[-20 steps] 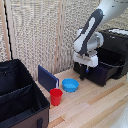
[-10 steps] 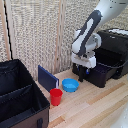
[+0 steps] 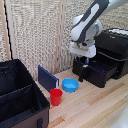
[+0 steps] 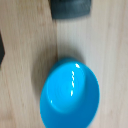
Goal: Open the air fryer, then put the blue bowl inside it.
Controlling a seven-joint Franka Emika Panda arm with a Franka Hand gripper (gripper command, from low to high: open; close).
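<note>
The black air fryer [image 3: 116, 47] stands at the exterior view's right with its drawer [image 3: 100, 71] slid out. The air fryer handle [image 3: 81, 74] juts from the drawer front and shows as a dark block [image 4: 71, 7] in the wrist view. The blue bowl [image 3: 70, 85] rests upright on the wooden table just in front of the handle and fills much of the wrist view [image 4: 70, 97]. My gripper [image 3: 85, 62] hangs above the handle, higher than the bowl and a little toward the fryer from it. It looks open, holds nothing and touches nothing.
A red cup [image 3: 56, 96] stands close beside the bowl. A dark-blue board [image 3: 47, 77] leans upright behind them. A black fabric divided case [image 3: 20, 100] fills the exterior view's lower left. A ribbed pale wall [image 3: 40, 35] runs behind.
The arm has risen and stays over the drawer front. The bowl and the cup have not moved; the drawer has slid out slightly further.
</note>
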